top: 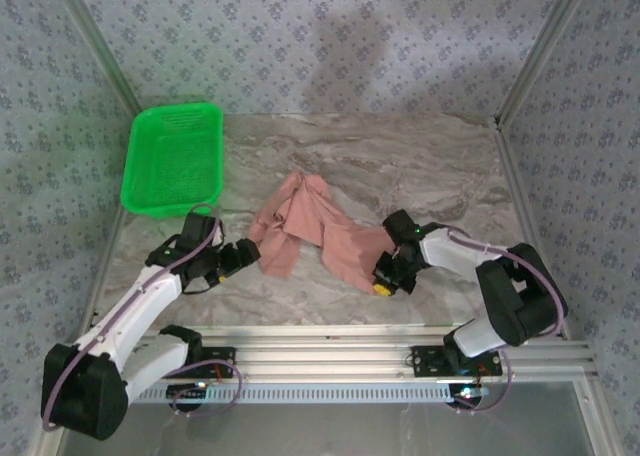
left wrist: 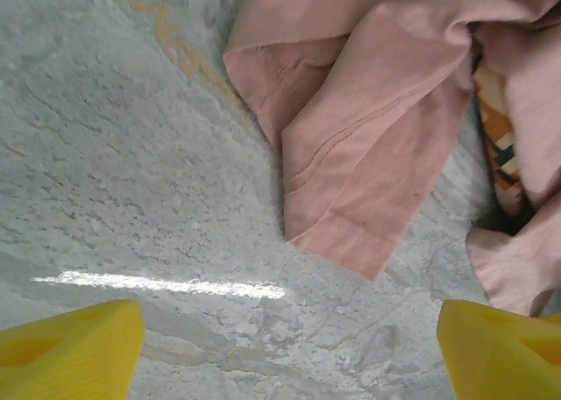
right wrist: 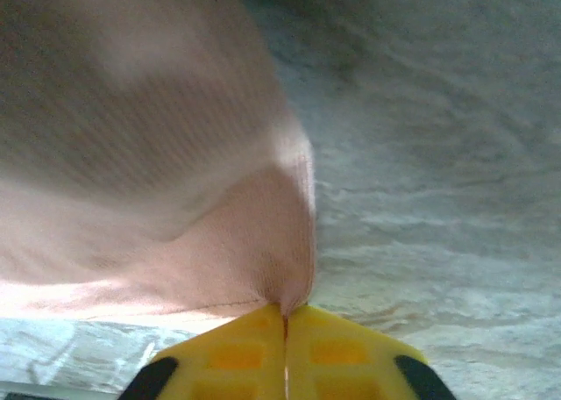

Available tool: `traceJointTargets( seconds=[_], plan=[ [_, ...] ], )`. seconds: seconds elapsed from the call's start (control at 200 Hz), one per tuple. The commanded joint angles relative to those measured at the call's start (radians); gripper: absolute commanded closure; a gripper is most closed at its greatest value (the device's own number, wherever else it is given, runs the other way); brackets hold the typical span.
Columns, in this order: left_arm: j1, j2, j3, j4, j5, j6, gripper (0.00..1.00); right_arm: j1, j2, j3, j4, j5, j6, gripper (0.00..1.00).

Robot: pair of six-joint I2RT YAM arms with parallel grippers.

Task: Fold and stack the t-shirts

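While the crumpled t-shirt (top: 312, 231) lies mid-table, its 4 o'clock edge is pinched in the closed right gripper (right wrist: 285, 317) and the left gripper (top: 248, 254) is held wide and empty at 9 o'clock, so spreading seems in hand and a left grasp needed next.

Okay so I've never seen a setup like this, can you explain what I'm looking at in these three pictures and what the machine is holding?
These are two robot arms bolted to a marble-look table. The overhead picture looks down from behind them; the other two come from cameras on their wrists. A crumpled pink t-shirt lies in the middle, and a green basket sits at the far left. The right gripper, with yellow fingers, is shut on an edge of the t-shirt. The left gripper is open, holding nothing, just short of a sleeve.
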Motion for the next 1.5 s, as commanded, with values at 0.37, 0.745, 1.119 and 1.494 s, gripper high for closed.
traceJointTargets(
  seconds=[0.37,0.745,1.119,1.494],
  plan=[
    [-0.121,0.421,0.13,0.252,-0.036,-0.019,0.15,-0.266,-0.261,0.073,-0.089,-0.047,-0.229,1.0],
    [-0.165,0.757,0.299,0.251,-0.146,0.012,0.44,-0.702,-0.381,0.359,-0.353,-0.216,-0.408,1.0],
    [-0.181,0.888,0.521,0.128,-0.232,0.099,1.0,-0.895,-0.25,0.792,-0.279,-0.375,-0.287,1.0],
    [-0.029,0.557,0.784,0.024,-0.344,0.277,1.0,-0.971,-0.107,1.023,-0.061,-0.491,-0.076,1.0]
  ],
)
